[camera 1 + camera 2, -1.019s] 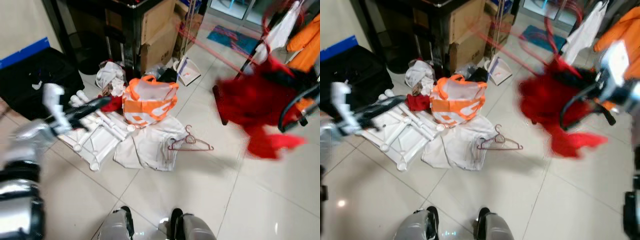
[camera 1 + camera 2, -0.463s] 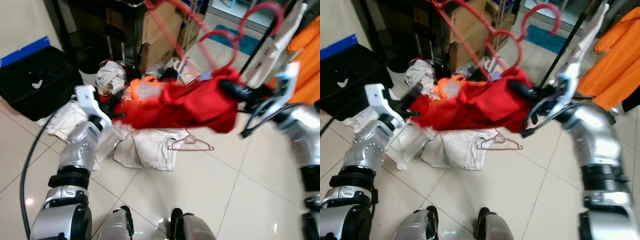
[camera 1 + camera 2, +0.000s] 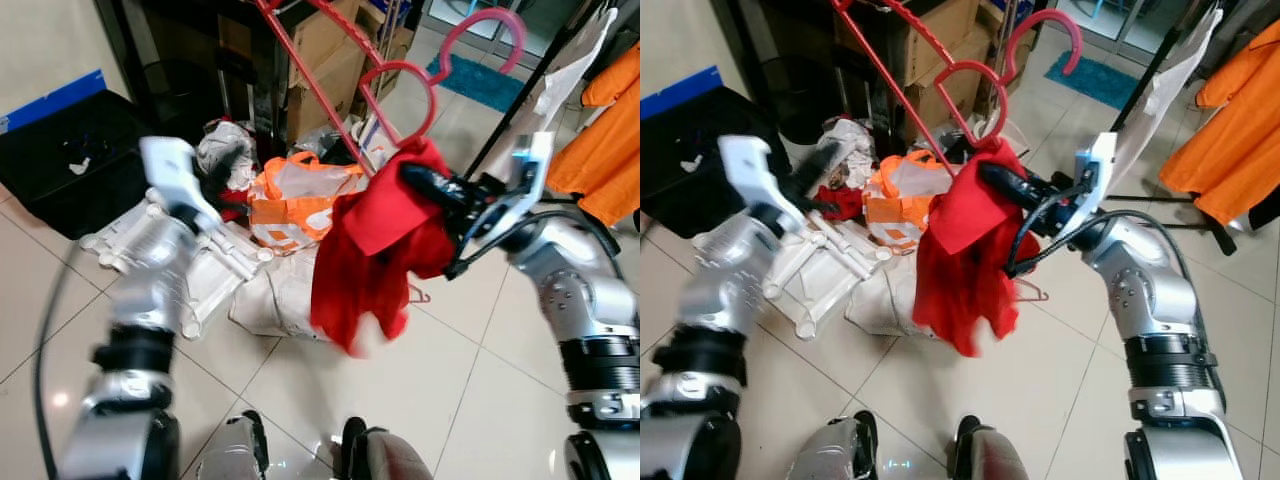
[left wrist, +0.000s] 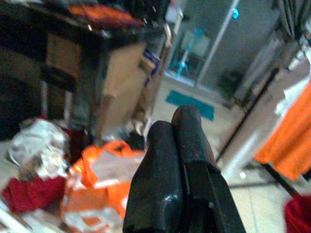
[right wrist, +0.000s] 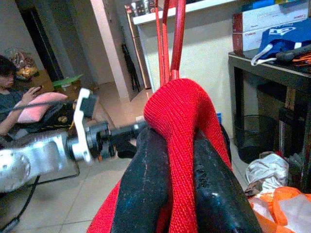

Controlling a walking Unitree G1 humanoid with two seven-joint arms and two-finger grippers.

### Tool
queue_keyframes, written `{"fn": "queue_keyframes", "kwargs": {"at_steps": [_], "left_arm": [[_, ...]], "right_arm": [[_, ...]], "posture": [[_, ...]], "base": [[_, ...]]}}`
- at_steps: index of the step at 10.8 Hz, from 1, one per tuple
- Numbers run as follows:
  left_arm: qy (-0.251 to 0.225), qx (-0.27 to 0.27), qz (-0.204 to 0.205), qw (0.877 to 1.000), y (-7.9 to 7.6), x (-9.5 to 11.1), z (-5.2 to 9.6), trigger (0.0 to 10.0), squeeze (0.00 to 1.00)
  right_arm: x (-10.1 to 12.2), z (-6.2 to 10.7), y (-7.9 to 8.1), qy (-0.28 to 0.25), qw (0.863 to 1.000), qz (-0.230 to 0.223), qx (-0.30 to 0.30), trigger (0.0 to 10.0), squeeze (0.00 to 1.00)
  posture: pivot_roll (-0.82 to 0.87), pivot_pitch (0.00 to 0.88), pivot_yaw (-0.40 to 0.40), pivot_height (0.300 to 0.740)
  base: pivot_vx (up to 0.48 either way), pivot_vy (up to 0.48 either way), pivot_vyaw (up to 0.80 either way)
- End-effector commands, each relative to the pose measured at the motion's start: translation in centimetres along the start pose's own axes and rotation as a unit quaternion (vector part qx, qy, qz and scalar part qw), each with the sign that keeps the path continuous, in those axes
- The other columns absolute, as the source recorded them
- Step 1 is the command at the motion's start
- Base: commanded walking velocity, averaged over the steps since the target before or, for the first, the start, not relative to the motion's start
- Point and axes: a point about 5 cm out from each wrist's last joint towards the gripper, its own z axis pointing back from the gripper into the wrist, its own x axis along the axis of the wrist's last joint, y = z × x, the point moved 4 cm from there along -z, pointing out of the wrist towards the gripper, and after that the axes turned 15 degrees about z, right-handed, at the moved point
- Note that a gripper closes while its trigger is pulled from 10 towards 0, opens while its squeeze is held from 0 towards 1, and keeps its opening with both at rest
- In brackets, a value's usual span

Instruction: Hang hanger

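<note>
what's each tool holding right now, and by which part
The right tool is shut on the red garment at its top fold, by the red hanger. The left tool is shut, holding nothing.

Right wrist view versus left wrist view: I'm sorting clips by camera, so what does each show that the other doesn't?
Right wrist view: the right hand clamped on the red garment with the red hanger above, and a seated person. Left wrist view: the left hand shut on nothing, and a rack's orange clothing. Both show black fingers, an orange bag and tiled floor.
</note>
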Motion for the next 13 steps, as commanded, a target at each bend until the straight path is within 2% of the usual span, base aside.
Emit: {"fn": "queue_keyframes", "kwargs": {"at_steps": [1, 11, 12, 13], "left_arm": [[0.006, 0.0, -0.007, 1.0, -0.1, -0.2, 0.1, 10.0, 0.0], [0.012, 0.003, -0.008, 1.0, -0.2, -0.6, 0.3, 10.0, 0.0], [0.038, 0.063, -0.103, 0.992, -0.3, -2.8, -0.3, 10.0, 1.0], [0.041, 0.071, -0.107, 0.991, -0.3, -3.1, -0.5, 10.0, 0.0]], "right_arm": [[1.5, -0.1, -0.2, -0.02, 1.0, 0.017, 0.0, 0.0, 0.0], [1.5, -0.1, -0.2, -0.02, 1.0, 0.016, -0.001, 0.0, 0.0], [-4.7, -0.9, -2.8, 0.078, 0.966, 0.072, -0.235, 0.0, 0.0], [-5.6, -0.8, -2.5, 0.095, 0.96, 0.088, -0.249, 0.0, 0.0]], "posture": [[-0.06, 0.173, -0.09, 0.74], [-0.06, 0.173, -0.09, 0.74], [-0.03, 0.17, -0.067, 0.74], [-0.04, 0.167, -0.065, 0.74]], "base": [[0.0, 0.0, 0.0], [0.0, 0.0, 0.0], [0.0, 0.0, 0.0], [0.0, 0.0, 0.0]]}}
